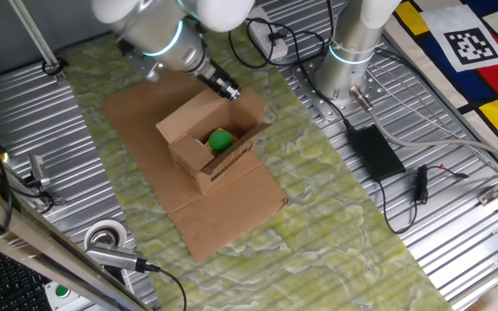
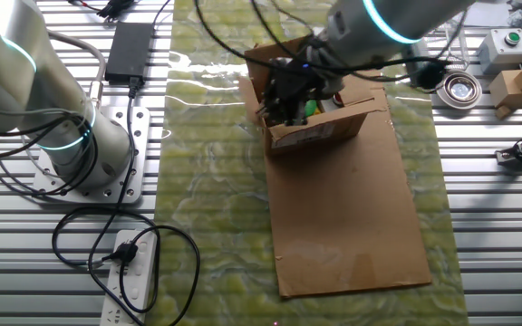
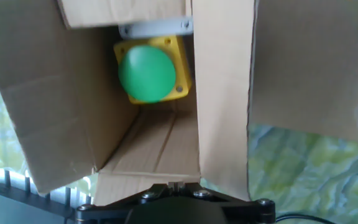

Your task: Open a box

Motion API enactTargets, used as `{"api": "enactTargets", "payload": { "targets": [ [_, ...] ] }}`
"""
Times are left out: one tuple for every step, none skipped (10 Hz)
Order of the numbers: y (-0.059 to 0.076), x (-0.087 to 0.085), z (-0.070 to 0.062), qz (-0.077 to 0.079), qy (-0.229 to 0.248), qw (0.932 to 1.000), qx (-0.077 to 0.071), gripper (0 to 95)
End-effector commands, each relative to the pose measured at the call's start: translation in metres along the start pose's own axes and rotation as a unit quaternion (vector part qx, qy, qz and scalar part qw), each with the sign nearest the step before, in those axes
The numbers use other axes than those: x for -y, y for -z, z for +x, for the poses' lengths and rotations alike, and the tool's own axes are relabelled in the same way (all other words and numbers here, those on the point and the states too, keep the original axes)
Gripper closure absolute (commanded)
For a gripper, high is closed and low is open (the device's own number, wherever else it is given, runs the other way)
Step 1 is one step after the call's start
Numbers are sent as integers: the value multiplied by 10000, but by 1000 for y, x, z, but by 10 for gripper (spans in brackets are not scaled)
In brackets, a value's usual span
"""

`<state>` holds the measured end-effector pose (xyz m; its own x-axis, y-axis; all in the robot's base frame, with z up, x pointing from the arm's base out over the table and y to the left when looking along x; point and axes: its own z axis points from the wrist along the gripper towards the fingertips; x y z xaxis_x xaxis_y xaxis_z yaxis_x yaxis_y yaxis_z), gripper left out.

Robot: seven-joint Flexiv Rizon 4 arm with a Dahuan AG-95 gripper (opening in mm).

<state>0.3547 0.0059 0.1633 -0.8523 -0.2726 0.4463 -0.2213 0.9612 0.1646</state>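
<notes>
The small brown box stands on a flat cardboard sheet, its top flaps spread open. Inside lies a green round object on a yellow base, also visible in the other fixed view and the hand view. My gripper is at the box's far flap, just above the rim. In the hand view the gripper has its jaws together at the edge of the nearest flap, looking down into the box. In the other fixed view the gripper hangs over the box.
My arm's base stands behind the green mat. A black power adapter and cables lie to the right. A tape roll and a clamp sit front left. A power strip lies by my arm's base.
</notes>
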Motion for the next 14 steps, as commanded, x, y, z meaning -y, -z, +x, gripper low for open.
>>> {"api": "enactTargets", "payload": {
  "targets": [
    [-6,0,2,0,-9,10000,17,950],
    [-7,0,2,2,-4,10000,35,950],
    [-9,1,1,12,0,10000,71,950],
    [-11,2,0,14,9,9999,124,950],
    [-13,2,-1,13,5,9999,166,950],
    [-15,2,-2,9,-7,9998,193,950],
    [-16,2,-3,13,-12,9998,211,950],
    [-18,1,-4,21,-22,9997,260,950],
    [-21,-2,-6,25,-53,9995,299,950],
    [-23,-5,-8,30,-86,9994,319,950],
    [-25,-8,-10,37,-123,9994,331,950],
    [-26,-9,-11,43,-129,9993,351,950],
    [-26,-9,-11,42,-119,9993,354,950],
    [-26,-9,-11,32,-106,9993,349,950]
  ]
}}
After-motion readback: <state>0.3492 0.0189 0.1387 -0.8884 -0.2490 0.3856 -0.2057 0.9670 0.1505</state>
